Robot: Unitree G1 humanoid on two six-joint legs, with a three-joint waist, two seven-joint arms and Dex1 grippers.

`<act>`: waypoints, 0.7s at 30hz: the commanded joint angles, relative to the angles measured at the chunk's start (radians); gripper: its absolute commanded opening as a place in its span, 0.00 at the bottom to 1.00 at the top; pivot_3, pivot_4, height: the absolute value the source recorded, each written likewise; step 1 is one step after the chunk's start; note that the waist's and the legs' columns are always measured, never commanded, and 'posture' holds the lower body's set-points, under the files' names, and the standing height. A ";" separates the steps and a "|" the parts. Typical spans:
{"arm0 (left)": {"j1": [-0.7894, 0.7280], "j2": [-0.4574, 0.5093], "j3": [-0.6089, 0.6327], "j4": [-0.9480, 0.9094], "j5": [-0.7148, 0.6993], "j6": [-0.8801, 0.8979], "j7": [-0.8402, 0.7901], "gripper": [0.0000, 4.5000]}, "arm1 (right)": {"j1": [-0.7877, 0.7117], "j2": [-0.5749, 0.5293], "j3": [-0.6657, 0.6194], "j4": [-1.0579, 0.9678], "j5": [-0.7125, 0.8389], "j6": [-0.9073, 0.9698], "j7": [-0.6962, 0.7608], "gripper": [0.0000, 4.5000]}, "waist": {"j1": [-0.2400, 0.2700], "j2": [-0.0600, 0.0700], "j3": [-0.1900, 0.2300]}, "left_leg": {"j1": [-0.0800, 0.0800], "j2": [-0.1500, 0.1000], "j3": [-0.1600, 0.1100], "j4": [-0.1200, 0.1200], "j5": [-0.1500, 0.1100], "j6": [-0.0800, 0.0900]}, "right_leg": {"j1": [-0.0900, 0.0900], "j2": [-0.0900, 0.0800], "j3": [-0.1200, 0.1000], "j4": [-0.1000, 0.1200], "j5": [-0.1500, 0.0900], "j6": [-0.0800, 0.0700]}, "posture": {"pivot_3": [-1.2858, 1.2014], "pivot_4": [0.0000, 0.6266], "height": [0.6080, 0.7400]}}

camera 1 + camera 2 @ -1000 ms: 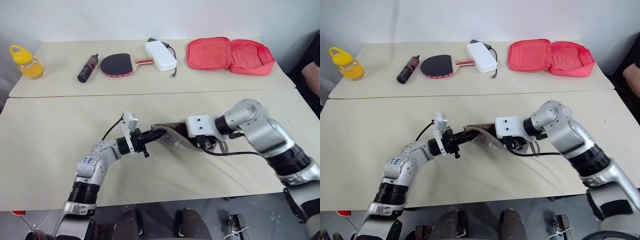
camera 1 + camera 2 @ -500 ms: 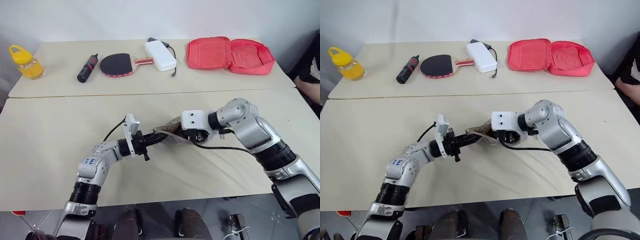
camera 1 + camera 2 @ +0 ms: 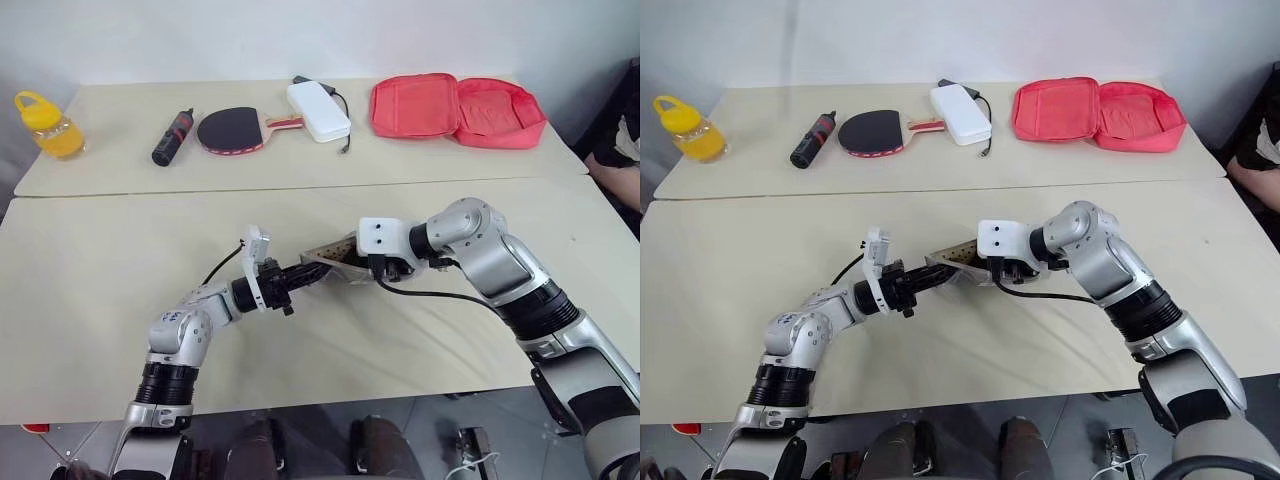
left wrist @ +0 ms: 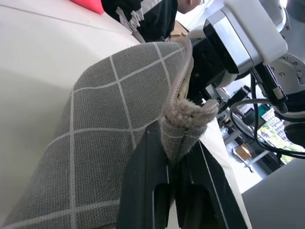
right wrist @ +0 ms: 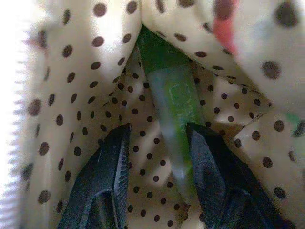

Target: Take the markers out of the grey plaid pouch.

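Right wrist view: your right pincer (image 5: 155, 167) sits apart inside the grey plaid pouch (image 4: 109, 119), green marker (image 5: 174, 109) between its fingers. Left pincer (image 4: 178, 157) clamps the limp rim. Marker looks light, hard, slick; grip mid-barrel.

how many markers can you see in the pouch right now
1: a green marker lies inside the grey plaid pouch, between the right end effector's open fingers. The lining's folds may hide others.
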 commanded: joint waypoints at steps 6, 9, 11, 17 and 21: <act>0.001 0.013 -0.035 0.000 0.053 -0.064 -0.028 0.00 | 0.012 0.042 0.035 0.052 -0.030 -0.023 -0.012 0.38 | -0.013 0.000 0.000 | 0.001 0.000 0.000 0.000 0.000 0.000 | 0.001 0.000 0.000 0.001 0.000 0.000 | 0.52 0.24 1.00; 0.004 0.010 -0.027 -0.009 0.049 -0.062 -0.021 0.00 | 0.024 0.036 0.037 0.050 -0.035 -0.035 -0.009 0.24 | -0.012 0.000 0.000 | 0.001 0.000 0.000 0.000 0.000 0.000 | 0.001 0.000 0.000 0.001 0.000 0.000 | 0.52 0.24 1.00; 0.007 0.012 -0.028 -0.013 0.053 -0.065 -0.019 0.00 | 0.026 0.036 0.033 0.051 -0.038 -0.039 -0.009 0.10 | -0.013 -0.001 -0.001 | 0.001 0.000 0.000 0.000 0.000 0.000 | 0.001 0.000 0.000 0.001 0.000 0.000 | 0.52 0.24 1.00; 0.014 0.011 -0.028 -0.022 0.052 -0.068 -0.014 0.00 | 0.042 -0.007 0.019 0.005 -0.034 -0.033 0.033 0.01 | -0.012 -0.001 -0.001 | 0.001 -0.001 0.000 0.000 0.000 0.000 | 0.001 -0.001 0.001 0.000 0.000 0.000 | 0.52 0.24 1.00; 0.008 0.012 -0.021 -0.016 0.047 -0.067 -0.011 0.00 | 0.066 -0.081 -0.010 -0.135 0.022 0.050 0.130 0.01 | -0.007 -0.001 -0.001 | 0.000 -0.001 -0.001 -0.001 0.000 0.000 | 0.000 -0.001 0.000 0.000 0.000 0.000 | 0.52 0.24 1.00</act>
